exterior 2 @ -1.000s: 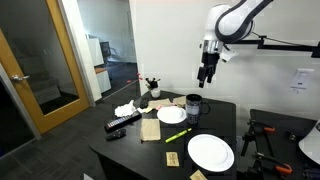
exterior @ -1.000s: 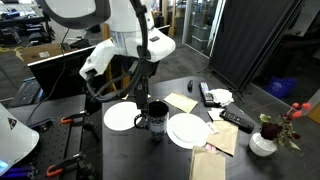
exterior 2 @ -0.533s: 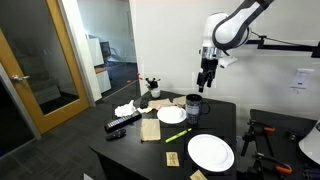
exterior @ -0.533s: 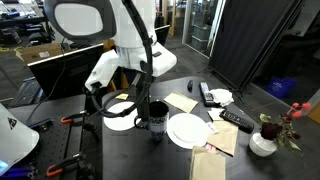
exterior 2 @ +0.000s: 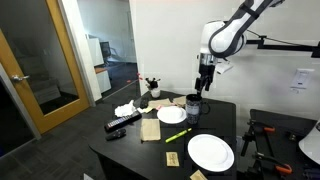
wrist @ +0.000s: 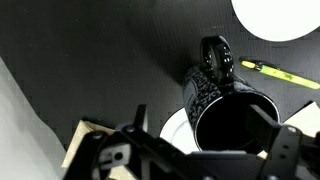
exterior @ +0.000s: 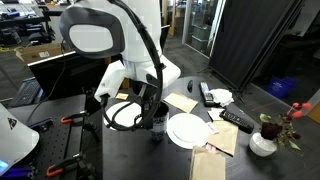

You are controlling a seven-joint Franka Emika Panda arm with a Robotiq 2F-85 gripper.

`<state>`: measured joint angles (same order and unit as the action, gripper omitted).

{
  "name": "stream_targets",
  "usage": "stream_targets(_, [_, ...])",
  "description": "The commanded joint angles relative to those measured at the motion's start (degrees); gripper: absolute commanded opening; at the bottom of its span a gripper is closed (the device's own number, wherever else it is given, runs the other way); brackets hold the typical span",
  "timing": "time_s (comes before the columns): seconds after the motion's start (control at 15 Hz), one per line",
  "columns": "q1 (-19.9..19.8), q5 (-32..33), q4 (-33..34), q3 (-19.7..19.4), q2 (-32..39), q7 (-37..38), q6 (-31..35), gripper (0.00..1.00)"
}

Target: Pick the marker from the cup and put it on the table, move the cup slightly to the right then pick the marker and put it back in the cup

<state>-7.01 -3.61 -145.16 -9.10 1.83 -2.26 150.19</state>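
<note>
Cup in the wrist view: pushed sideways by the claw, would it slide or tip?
The cup looks tall for its width, so it could tip, not slide, if pushed near the top. Its side handle may make it swivel if pushed off-centre. It looks empty, so likely light.

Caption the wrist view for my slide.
Open end effector hovering over the dark cup, the yellow-green marker lying on the table beside it, a white plate beyond.
</note>
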Motion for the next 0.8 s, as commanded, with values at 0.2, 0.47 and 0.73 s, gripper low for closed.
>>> stream_targets(0.2, [-0.73, -1.1, 3.31, 0.57, 4.85, -0.69, 1.94, 1.0])
stream_targets(0.47, [-0.79, -1.73, 4.79, 1.0, 6.99, -0.92, 2.05, 1.0])
stream_targets(0.73, [-0.86, -2.14, 5.96, 1.58, 8.86, -1.07, 1.86, 1.0])
